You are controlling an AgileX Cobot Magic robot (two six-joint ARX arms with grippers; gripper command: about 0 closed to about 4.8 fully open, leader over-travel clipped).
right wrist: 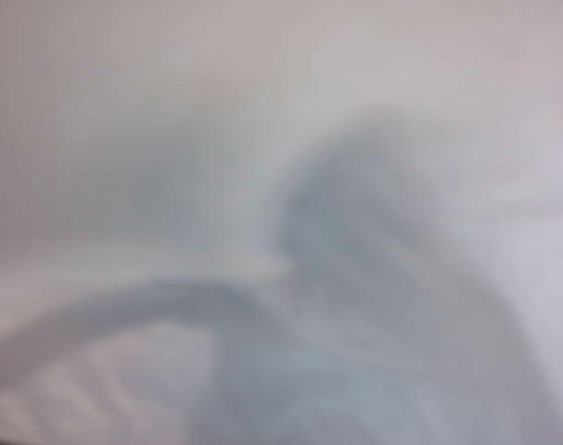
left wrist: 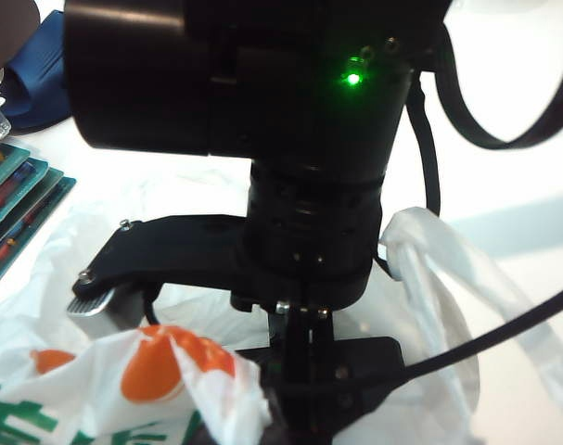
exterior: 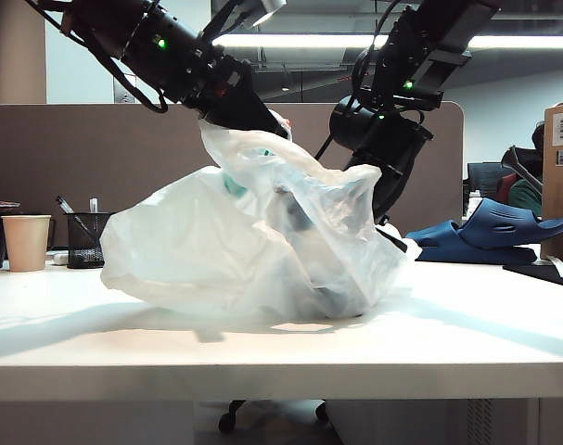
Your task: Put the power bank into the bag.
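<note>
From the exterior view, the left gripper [exterior: 262, 120] pinches the raised top edge of the bag [exterior: 198, 246], which sags onto the table [exterior: 448, 343]; the right gripper reaches down into the bag's mouth, its jaws hidden. The left wrist view shows crumpled orange-and-green printed plastic under the right arm [left wrist: 309, 139]. The right wrist view is blurred white film, so I cannot tell that jaw's state or find the power bank.

We see a white desk [exterior: 467, 343]. On it sit the bag [exterior: 198, 250], a paper cup [exterior: 27, 242], a black mesh pen pot [exterior: 86, 239] and blue sandals [exterior: 490, 232].
</note>
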